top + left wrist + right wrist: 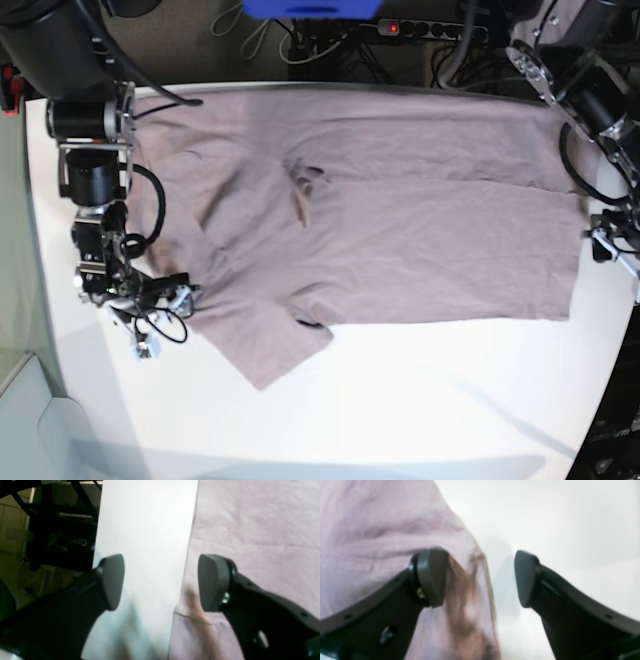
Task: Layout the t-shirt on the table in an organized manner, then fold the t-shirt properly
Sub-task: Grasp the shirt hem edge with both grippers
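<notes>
The mauve t-shirt (400, 230) lies spread wide across the white table (420, 400), with some folds near its middle and a sleeve pointing toward the near left. My right gripper (185, 293) sits low at the shirt's left side. In the right wrist view that gripper (478, 578) is open and straddles the edge of the t-shirt (370, 517), with one finger over cloth and the other over the bare table (570, 517). My left gripper (600, 243) is at the shirt's right end. Up close, this gripper (161, 582) is open astride the hem of the t-shirt (250, 530) and the table (145, 530).
Behind the table's far edge runs a power strip (420, 28) with tangled cables, and a blue object (310, 8) sits at the top. A black stand with lettering (62, 540) stands past the table's edge beside my left gripper.
</notes>
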Tool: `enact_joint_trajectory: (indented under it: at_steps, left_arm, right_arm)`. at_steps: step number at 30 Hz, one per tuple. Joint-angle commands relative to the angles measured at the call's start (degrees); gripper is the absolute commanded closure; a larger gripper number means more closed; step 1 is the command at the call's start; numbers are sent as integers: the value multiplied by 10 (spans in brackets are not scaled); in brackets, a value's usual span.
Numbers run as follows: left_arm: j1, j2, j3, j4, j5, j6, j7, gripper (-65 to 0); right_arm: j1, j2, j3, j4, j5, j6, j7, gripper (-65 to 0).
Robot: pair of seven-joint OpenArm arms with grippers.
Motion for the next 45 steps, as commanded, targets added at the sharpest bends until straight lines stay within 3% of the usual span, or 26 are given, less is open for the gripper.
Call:
enact_joint_trajectory:
  at_steps: [1, 7, 11, 26, 30, 34, 39, 45]
  left_arm:
    - [-14, -12, -1, 10, -4, 2, -11, -448]
    - [-41, -12, 0, -13, -4, 2, -36, -448]
    - [-70, -22, 2, -91, -4, 2, -86, -449]
    - [-221, -79, 133, -460, -4, 2, -323, -449]
    - [-223, -81, 150, -516, -4, 25, -393, -449]
    - [-226, -82, 172, -528, -5, 33, -411, -449]
    - [-223, -82, 175, -531, -4, 91, -413, -449]
    - [-203, -79, 176, -532, -4, 96, -414, -449]
  right_arm:
    - [15, 6, 2, -3, 1, -10, -4, -364]
    - [16, 6, 2, -24, -1, -12, -4, 0]
    - [8, 7, 1, -27, -1, -12, -6, 0]
    - [-9, 10, -3, -25, -1, -12, -6, 0]
    - [-18, 18, 0, -24, -1, -12, -6, 0]
    - [-20, 21, 0, -24, -1, -12, -4, 0]
    - [-20, 21, 0, -24, -1, -12, -4, 0]
    - [-31, 21, 0, -24, -1, -10, -3, 0]
